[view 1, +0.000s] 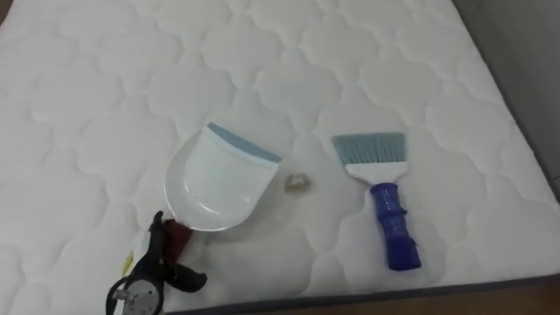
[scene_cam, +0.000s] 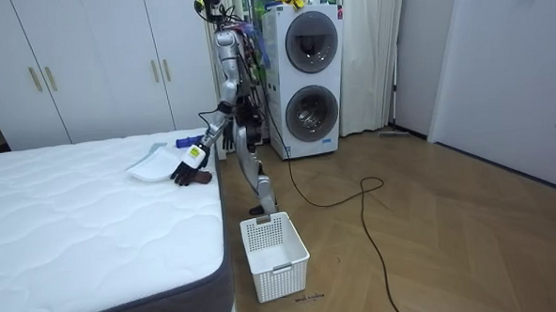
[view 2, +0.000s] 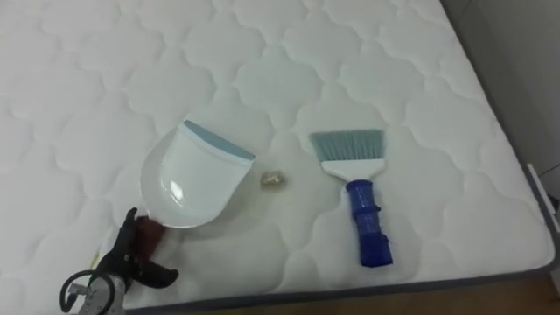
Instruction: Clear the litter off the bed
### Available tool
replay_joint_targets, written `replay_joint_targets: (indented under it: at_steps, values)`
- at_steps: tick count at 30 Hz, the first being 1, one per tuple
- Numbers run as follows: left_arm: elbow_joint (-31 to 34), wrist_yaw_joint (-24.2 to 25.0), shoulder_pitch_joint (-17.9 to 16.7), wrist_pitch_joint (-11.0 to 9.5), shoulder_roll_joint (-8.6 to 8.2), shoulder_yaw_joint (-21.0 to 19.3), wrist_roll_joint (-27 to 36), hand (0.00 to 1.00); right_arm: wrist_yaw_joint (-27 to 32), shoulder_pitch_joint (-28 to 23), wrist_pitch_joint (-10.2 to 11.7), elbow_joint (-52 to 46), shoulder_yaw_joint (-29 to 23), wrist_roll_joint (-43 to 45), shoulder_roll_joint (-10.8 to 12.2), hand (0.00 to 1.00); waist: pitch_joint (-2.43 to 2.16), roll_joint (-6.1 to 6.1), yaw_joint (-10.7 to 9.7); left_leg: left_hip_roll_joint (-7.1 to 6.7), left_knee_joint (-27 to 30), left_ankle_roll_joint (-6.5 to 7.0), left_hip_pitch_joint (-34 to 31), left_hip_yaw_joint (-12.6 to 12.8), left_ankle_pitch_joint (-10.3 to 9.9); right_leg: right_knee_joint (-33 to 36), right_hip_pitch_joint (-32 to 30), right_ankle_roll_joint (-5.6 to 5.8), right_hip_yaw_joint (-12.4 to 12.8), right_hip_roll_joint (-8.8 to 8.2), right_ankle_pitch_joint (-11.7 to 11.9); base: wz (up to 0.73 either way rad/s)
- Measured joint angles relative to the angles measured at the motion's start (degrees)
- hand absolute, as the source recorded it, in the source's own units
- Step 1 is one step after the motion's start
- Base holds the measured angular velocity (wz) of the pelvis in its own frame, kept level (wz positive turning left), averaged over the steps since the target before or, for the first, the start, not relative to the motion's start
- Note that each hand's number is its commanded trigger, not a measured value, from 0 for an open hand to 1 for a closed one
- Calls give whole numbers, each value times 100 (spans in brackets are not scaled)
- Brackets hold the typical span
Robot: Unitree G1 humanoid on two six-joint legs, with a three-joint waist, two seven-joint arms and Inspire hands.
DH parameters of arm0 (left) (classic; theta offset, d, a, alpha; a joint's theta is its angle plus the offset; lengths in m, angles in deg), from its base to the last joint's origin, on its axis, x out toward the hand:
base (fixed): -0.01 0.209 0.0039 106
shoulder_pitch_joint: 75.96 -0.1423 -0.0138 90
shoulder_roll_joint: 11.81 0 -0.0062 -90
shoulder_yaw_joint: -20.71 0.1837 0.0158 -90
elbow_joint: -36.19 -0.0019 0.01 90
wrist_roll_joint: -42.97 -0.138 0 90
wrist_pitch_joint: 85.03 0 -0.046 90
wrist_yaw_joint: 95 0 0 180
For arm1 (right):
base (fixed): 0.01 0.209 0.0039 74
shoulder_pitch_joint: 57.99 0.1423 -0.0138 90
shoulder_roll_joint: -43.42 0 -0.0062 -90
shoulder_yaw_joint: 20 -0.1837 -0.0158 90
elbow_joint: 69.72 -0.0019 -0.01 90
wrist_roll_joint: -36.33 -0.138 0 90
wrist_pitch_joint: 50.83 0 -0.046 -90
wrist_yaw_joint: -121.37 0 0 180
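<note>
Left eye view: on the bed (view 1: 105, 87), the left hand (view 1: 157, 251) has its open fingers round the red handle of the white dustpan (view 1: 214, 179), whose blue lip faces far-right. A small crumpled scrap (view 1: 297, 182) lies just right of that lip. Beyond it the brush (view 1: 385, 206) lies free, blue handle toward the near edge, nearer the right arm. Room view: the robot stands beside the bed, a white basket (scene_cam: 275, 255) on the floor nearby.
</note>
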Motion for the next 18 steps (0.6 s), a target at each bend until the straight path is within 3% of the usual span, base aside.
replay_joint_targets:
  at_steps: [3, 4, 7, 11, 14, 15, 16, 17, 18]
  values:
    - [-129, -1, 75, -1, -1, -2, -1, 0, 3, 7, 0, 23, 1, -2, 4, 0, 9, 24, 6, 1, -1, 0, -17, 0, 0, 1, -23, 0, 2, 3, 0, -1]
    - [-150, -2, 85, -1, -1, -2, -2, 43, 3, 15, 0, 43, 1, -2, 3, 0, 8, 27, 6, 1, -1, 0, -28, -1, 0, 1, -33, 0, 2, 3, 0, -4]
    - [-168, -7, 96, 0, -1, -2, -2, 100, 1, 77, 0, 149, 2, -16, 0, 0, -1, 43, 3, 3, 6, 0, -83, -3, 0, 12, -102, 0, 0, 5, 0, -1]
    - [-324, -87, 147, 8, 38, -52, 5, 100, -2, 88, -1, 247, 59, -177, -1, 0, -14, 61, 29, 6, 11, -1, -88, -21, 1, 57, -151, -2, 3, 6, -1, -9]
    - [-488, -97, 256, 9, 220, -245, 0, 100, -6, 80, -8, 249, 77, -185, -2, 0, -7, 35, 14, -15, 250, -3, -199, 180, 0, 113, -137, -4, 106, -98, 1, 9]
    - [-556, -92, 352, 14, 294, -242, 36, 100, -3, 116, -3, 221, 117, -169, 36, 0, 114, -180, -6, -134, 945, -133, -628, 400, -79, 78, -45, -17, 495, -302, 11, 43]
    - [-554, -92, 425, 19, 285, -230, 55, 100, 1, 93, 0, 233, 108, -160, 45, 0, 97, -250, -34, -216, 941, -201, -890, 438, -67, 46, -41, -14, 698, -390, 9, 96]
    - [-534, -30, 650, 25, 235, -52, 56, 100, -2, 48, -3, 277, -30, -230, 9, 0, 37, -161, -122, -148, 263, -190, -1357, 438, 357, 147, -187, 40, 735, -434, -32, 79]
    - [-535, 7, 751, 7, 242, 183, 20, 100, 18, 59, -44, 328, -99, -318, 34, 0, 18, -266, -13, -104, 201, 76, -1503, 802, 958, 351, -341, 256, 802, -526, -278, 46]
